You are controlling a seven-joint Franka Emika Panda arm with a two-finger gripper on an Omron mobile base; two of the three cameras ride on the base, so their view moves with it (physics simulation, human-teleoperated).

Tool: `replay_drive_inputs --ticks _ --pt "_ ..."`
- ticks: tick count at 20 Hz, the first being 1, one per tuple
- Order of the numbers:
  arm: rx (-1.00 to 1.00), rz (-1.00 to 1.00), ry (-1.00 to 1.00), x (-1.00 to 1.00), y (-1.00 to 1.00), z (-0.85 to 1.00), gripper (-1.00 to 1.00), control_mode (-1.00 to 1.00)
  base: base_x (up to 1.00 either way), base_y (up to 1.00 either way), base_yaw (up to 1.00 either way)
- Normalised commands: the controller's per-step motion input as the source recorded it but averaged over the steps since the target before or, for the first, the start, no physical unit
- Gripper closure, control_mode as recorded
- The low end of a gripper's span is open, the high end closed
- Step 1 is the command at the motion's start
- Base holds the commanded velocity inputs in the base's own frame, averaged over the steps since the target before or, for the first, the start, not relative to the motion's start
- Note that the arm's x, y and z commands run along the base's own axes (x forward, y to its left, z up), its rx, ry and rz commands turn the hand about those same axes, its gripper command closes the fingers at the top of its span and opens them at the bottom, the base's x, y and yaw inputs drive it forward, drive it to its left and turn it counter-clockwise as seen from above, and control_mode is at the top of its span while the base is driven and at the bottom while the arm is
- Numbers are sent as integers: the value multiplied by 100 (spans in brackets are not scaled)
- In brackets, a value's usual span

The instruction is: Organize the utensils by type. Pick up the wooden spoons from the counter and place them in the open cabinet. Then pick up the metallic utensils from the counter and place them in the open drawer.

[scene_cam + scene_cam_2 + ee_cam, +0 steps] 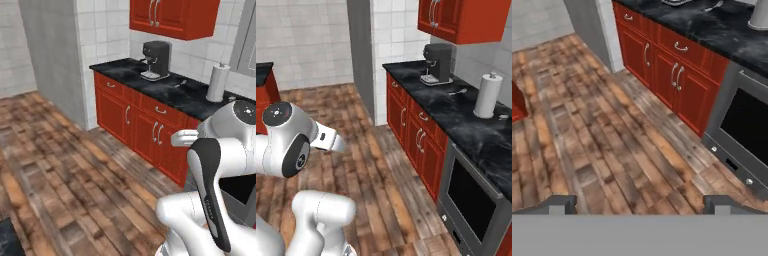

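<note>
The tool (639, 202) is fully open and holds nothing; its two dark tips stand wide apart above the wooden floor (602, 135), well away from the desk (456, 107). On the glossy black desk, above the red cabinet fronts (135, 120), stands a black coffee machine (155, 60). A small silver-grey metal utensil (458, 91), probably a spoon, lies on the desk between the coffee machine and the white paper towel roll (488, 95). An oven (471, 200) with a dark front sits under the desk beside the red doors.
</note>
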Motion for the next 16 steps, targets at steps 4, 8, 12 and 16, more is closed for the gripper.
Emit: replay_drive_inputs --ticks 4,8,12,16 --pt "0 0 0 0 0 0 -100 100 73 15 -60" --pt "0 0 0 0 0 0 -100 100 100 37 -25" --pt "0 0 0 0 0 0 -100 100 100 39 -16" --pt "0 0 0 0 0 0 -100 100 100 35 -21"
